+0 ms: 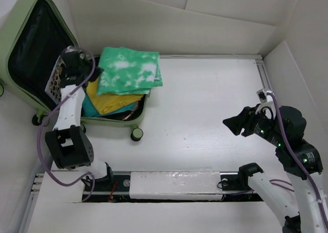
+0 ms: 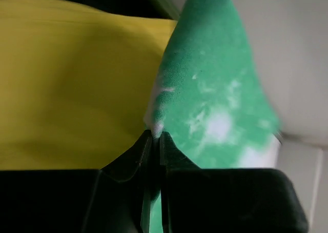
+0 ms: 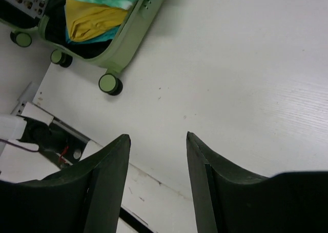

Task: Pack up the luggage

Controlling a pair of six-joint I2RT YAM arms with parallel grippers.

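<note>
One suitcase [image 1: 141, 110], three folded cloths [image 1: 130, 71].

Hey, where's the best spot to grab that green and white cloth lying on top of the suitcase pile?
Pinch its left edge, coming in from the left, low over the yellow cloth. The green cloth lies flat and folded, so only a lifted edge suits a narrow pinch. The left hand is shut on that edge now.

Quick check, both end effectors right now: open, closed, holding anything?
Left end effector: closed, pinching an edge of the green-and-white mottled fabric cloth.
Right end effector: open, holding nothing.
</note>
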